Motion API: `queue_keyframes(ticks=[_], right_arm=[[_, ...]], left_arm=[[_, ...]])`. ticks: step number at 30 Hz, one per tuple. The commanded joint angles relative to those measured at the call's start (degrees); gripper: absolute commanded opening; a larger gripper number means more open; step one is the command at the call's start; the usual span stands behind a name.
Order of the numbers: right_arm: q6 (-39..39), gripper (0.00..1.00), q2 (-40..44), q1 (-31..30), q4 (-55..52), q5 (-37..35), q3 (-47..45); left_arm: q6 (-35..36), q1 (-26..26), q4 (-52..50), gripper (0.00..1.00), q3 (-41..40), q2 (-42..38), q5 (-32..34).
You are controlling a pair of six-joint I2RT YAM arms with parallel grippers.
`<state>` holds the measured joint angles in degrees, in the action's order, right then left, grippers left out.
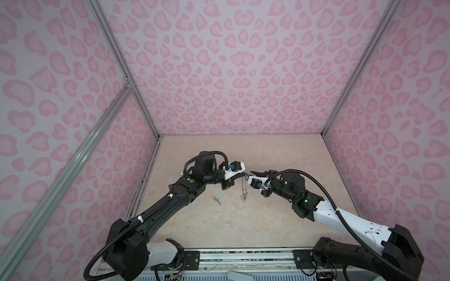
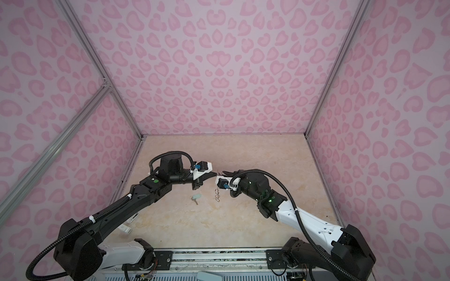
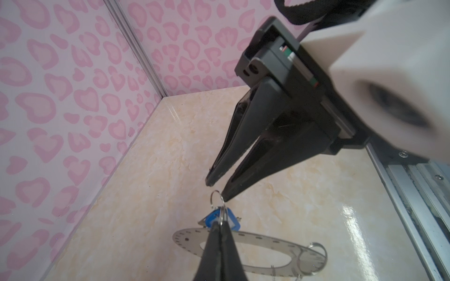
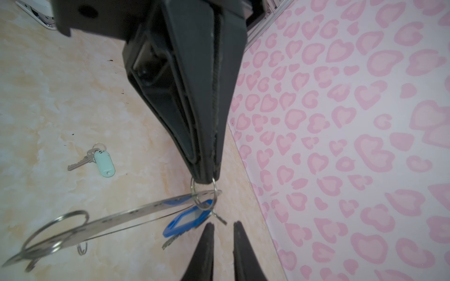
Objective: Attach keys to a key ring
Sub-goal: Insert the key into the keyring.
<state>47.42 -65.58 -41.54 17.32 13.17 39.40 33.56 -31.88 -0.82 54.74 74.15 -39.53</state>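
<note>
In both top views the left gripper (image 1: 245, 173) and the right gripper (image 2: 223, 173) face each other nearly tip to tip above the table (image 1: 219, 231); the key ring (image 1: 243, 187) hangs edge-on straight down from the left gripper's tips, clear of the surface; a mint-tagged key (image 1: 218, 197) lies flat on the table below the left gripper, on the left arm's side of the hanging ring and apart from it; in the left wrist view the left gripper's jaws are pressed together on a small wire loop (image 3: 217, 200), and a blue-tagged key (image 3: 211, 219) and the grey disc of the key ring hang from that loop just past the tips; the right gripper points in from the opposite side with its jaws a narrow slit apart, its tips just beside the loop, and I cannot tell whether they touch it; in the right wrist view the right gripper's jaws stand narrowly apart with nothing between them, just short of the blue-tagged key; the left gripper's closed tips pinch the loop, which is threaded through the disc near its edge; larger wire loops (image 4: 56, 231) hang at the disc's far end
</note>
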Motion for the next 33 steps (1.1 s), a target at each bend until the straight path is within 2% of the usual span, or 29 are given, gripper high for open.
queue_keyframes(ticks=[1,6,10,24,33], right_arm=[[1.2,0.18,-0.2,-0.1,1.4,0.7,-0.1],[1.9,0.19,-0.8,-0.1,0.1,0.7,0.5],[2.9,0.16,-0.9,-0.2,-0.5,0.5,0.8],[7.0,0.20,-1.9,-0.3,-6.6,1.3,3.6],[7.9,0.16,-2.1,-0.4,-6.8,0.8,3.6]], left_arm=[[0.4,0.1,0.8,0.03,0.6,0.2,-0.1],[0.5,0.1,0.6,0.03,0.6,0.2,-0.2],[0.5,0.1,0.3,0.03,0.7,0.1,-0.4],[0.9,0.1,0.3,0.03,0.4,-0.2,-0.9],[0.8,0.1,0.0,0.03,0.6,0.0,-1.0]])
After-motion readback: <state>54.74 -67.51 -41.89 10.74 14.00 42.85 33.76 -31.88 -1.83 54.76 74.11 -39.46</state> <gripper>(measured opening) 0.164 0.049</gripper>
